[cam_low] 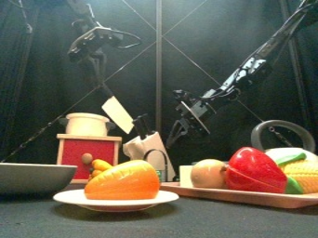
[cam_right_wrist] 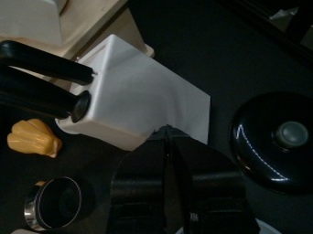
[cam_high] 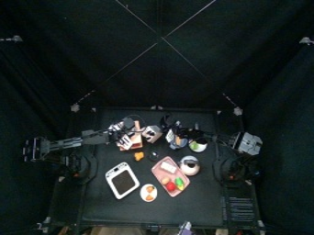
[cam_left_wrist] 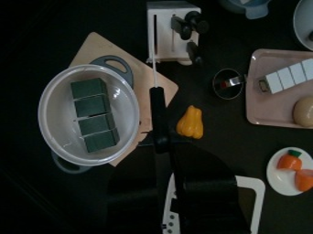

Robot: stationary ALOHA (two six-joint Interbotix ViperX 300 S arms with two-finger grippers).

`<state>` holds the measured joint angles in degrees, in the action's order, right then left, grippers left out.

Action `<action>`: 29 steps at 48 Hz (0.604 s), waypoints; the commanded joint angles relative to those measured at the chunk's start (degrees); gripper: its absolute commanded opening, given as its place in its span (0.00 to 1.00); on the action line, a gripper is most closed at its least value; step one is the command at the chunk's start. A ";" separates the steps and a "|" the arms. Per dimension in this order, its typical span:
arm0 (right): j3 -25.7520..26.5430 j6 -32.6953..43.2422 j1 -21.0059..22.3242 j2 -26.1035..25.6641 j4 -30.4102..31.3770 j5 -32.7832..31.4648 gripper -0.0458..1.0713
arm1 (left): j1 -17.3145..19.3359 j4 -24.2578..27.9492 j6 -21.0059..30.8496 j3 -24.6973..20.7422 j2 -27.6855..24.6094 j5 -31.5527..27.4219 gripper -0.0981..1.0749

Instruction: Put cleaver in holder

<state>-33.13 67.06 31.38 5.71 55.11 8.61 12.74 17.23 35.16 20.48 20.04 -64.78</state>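
Crowded black table (cam_high: 105, 209): cleaver (cam_low: 118, 113) tilted just above holder (cam_low: 147, 154), hemmed in.

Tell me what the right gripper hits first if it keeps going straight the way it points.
Most likely the white knife holder with black handles sticking out: it lies directly ahead of the right gripper, though depth is unclear.

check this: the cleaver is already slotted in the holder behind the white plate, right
Not quite. The cleaver is not in the holder yet. The front view shows it tilted in the air, above the holder. The holder does stand behind the white plate.
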 commanded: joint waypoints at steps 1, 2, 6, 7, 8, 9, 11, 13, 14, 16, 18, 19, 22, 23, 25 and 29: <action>1.49 0.00 0.00 -0.97 -0.18 0.35 0.39 | 0.18 -0.79 -1.41 -0.79 -0.53 0.35 0.21; 1.58 -0.09 -0.09 -0.97 -0.18 0.35 0.39 | 0.18 -0.97 -1.85 -0.79 -0.70 0.35 0.21; 1.76 -0.09 -0.09 -0.88 0.00 0.26 0.39 | 0.44 -2.20 -3.34 -1.14 -1.58 0.35 0.21; 1.76 -0.09 -0.09 -0.88 0.00 0.35 0.39 | 0.62 -2.29 -3.60 -1.23 -1.76 0.35 0.21; 1.76 0.00 -0.09 -0.88 0.00 0.35 0.39 | 0.79 -2.46 -3.69 -1.23 -1.85 0.35 0.21; 1.76 0.00 -0.09 -0.88 0.00 0.35 0.39 | 0.97 -2.55 -3.78 -1.23 -1.93 0.35 0.21; 1.76 -0.09 -0.09 -0.88 0.00 0.35 0.39 | 1.41 -2.64 -3.96 -1.23 -2.02 0.35 0.21; 1.76 0.00 -0.18 -0.88 0.00 0.26 0.39 | 1.76 -2.64 -3.96 -1.14 -2.20 0.35 0.21; 1.76 -0.09 -0.09 -0.88 0.00 0.26 0.39 | 2.02 -2.64 -3.96 -1.05 -2.29 0.35 0.21; 1.67 -0.09 -0.18 -0.88 0.00 0.26 0.39 | 2.29 -2.64 -3.96 -1.05 -2.29 0.35 0.21; 1.76 -0.09 -0.09 -0.88 0.00 0.35 0.39 | 2.46 -2.55 -3.96 -1.05 -2.29 0.35 0.21; 1.76 -0.09 -0.09 -0.88 0.00 0.35 0.39 | 2.55 -2.55 -3.96 -1.14 -2.20 0.35 0.21; 1.76 -0.09 -0.09 -0.79 0.00 0.35 0.39 | 2.64 -2.46 -3.96 -1.23 -2.29 0.35 0.21; 1.76 -0.09 -0.18 -0.79 0.00 0.26 0.39 | 2.64 -2.46 -3.96 -1.23 -2.29 0.35 0.21; 1.76 -0.09 -0.18 -0.79 0.00 0.35 0.39 | 2.64 -2.46 -4.04 -1.41 -2.29 0.44 0.21; 1.76 -0.09 -0.09 -0.79 0.00 0.35 0.39 | 2.90 -2.64 -4.13 -1.49 -2.29 0.70 0.21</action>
<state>-32.70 67.06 31.29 5.89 55.11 8.61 15.29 14.59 31.11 20.48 17.40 -64.60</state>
